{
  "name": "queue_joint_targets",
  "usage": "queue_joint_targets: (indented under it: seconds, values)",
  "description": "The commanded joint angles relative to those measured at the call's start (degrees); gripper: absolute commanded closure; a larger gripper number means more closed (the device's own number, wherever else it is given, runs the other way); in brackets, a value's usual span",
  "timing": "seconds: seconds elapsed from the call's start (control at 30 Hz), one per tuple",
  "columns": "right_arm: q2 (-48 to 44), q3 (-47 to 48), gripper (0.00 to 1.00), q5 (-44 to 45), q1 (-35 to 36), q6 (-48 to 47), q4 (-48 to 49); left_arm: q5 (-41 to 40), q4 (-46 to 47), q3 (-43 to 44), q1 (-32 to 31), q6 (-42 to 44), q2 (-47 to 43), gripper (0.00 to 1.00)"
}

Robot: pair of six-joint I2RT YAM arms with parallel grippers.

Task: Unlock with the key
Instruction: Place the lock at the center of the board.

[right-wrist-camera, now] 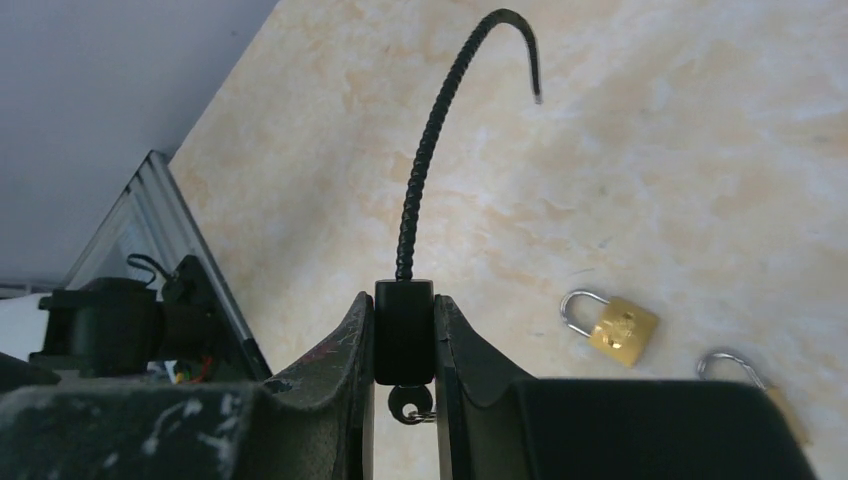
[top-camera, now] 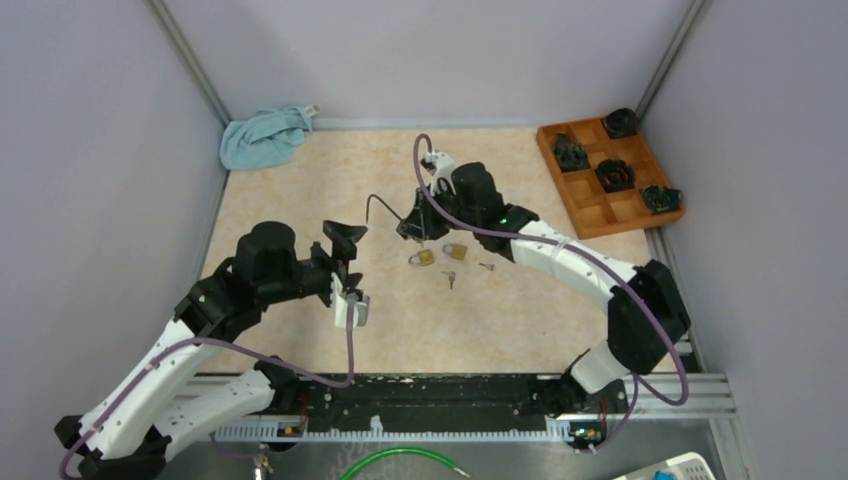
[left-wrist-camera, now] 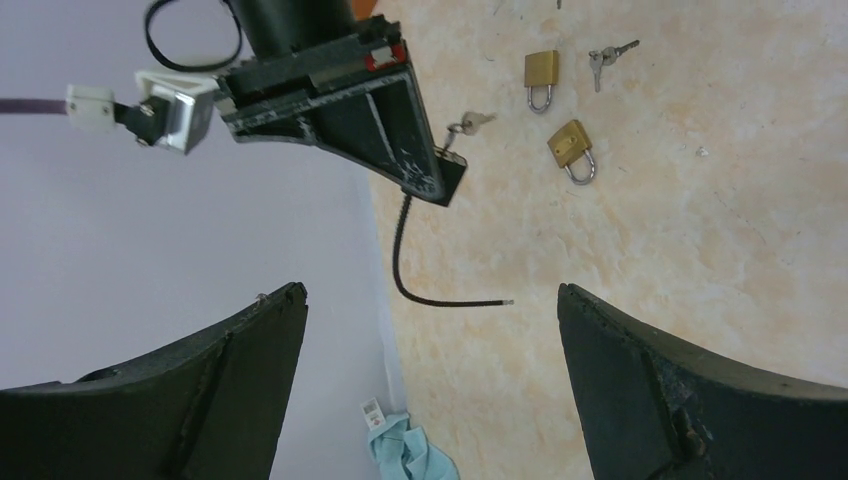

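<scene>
The right jaws are closed most of the way on the black body of a cable lock, one finger flat against each side. At the body's lower end, between the fingers, a key with a small ring shows. The cable rises from the top of the body and bends over toward 1 o'clock in the right wrist view, its tip loose. Seen from above, the cable runs out from the jaws toward 10 o'clock.

The left jaws stand fully apart and hold nothing. They face the right arm across the desk. Seen from above, they sit at about 8 o'clock from the right jaws, apart from the lock.

On the desk lie two brass padlocks, at 6 and 4 o'clock just beside the right jaws. Both rest flat, and their shackles are closed. Two loose keys lie near them, further toward 5 o'clock.

A blue cloth is bunched in the desk's 10 o'clock corner. A wooden tray holding dark objects sits at 2 o'clock.
</scene>
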Motion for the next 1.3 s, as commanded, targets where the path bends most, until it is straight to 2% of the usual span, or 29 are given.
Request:
queue_joint_targets:
  seconds: [0.0, 0.23, 0.43, 0.47, 0.53, 0.63, 0.67, 0.73, 0.83, 0.93, 1.17, 1.27]
  values:
    - [4.82, 3.74, 1.0, -6.73, 4.21, 6.5, 10.41, 0.3, 1.36, 1.62, -0.21, -1.7, -0.73, 0.02]
    - [15.01, 2.57, 1.0, -10.75, 7.33, 17.93, 22.23, 1.04, 1.19, 2.33, -0.22, -1.47, -0.46, 0.02]
    - [21.27, 4.1, 0.99, -7.87, 7.23, 16.34, 17.26, 0.21, 1.37, 0.38, -0.22, -1.26, -0.49, 0.02]
    - [22.13, 4.67, 0.91, -7.07, 7.24, 15.28, 15.35, 0.04, 1.49, 0.31, -0.22, -2.25, -0.25, 0.02]
    - [22.81, 5.47, 0.67, -4.8, 7.19, 13.13, 12.04, -0.85, 1.23, 0.46, -0.22, -4.04, 1.02, 0.02]
    - [21.43, 5.76, 0.4, -0.6, 6.65, 10.64, 8.17, -4.01, 1.13, 1.0, -0.22, -7.52, 3.63, 0.02]
    - [20.69, 5.68, 0.33, 0.36, 6.31, 10.0, 7.27, -4.93, 1.0, 1.38, -0.21, -8.73, 4.49, 0.02]
    - [18.73, 5.38, 0.28, 1.88, 5.45, 8.95, 5.65, -6.56, 1.1, 1.92, -0.13, -10.94, 6.07, 0.02]
    - [15.04, 4.09, 0.25, 4.07, 3.95, 7.51, 3.87, -9.31, 3.29, 1.99, -0.11, -14.08, 7.68, 0.02]
    - [9.58, 2.07, 0.26, 7.75, 2.49, 5.58, 1.07, -10.98, 6.86, 1.46, -0.13, -15.28, 8.56, 0.02]
    - [-1.25, -7.98, 0.51, 23.06, 0.58, 3.83, -6.47, -12.25, 11.28, 1.48, 0.13, -19.21, 12.11, 0.02]
    - [-1.36, -9.66, 0.54, 27.02, 0.64, 4.31, -9.26, -13.3, 11.62, 2.73, 0.35, -21.73, 15.07, 0.02]
